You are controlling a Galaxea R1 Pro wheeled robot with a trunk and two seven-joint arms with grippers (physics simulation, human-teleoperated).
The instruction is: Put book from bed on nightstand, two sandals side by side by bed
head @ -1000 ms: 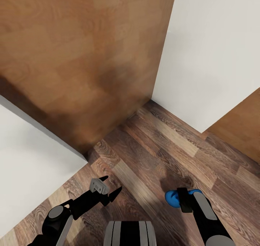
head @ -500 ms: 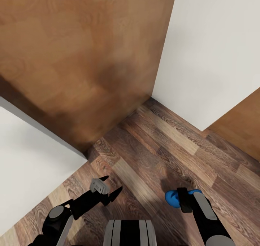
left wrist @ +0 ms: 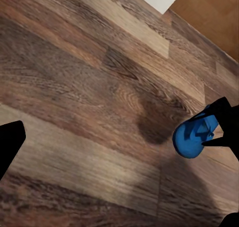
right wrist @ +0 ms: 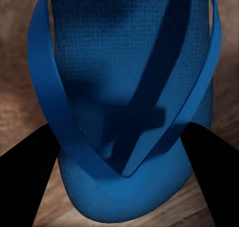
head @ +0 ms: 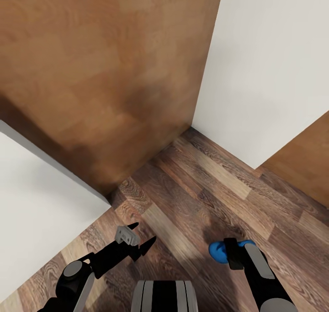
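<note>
Right gripper pinching blue sandal between both fingers, left gripper spread wide, holding nothing, above floor.

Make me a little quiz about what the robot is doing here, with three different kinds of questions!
1. True or false: the right gripper is carrying a blue sandal.
2. The left gripper is: A) open with nothing in it, B) shut on a book, C) holding a sandal.
3. Fill in: the wood-plank ___ lies under both arms.

Key: 1 true; 2 A; 3 floor.
</note>
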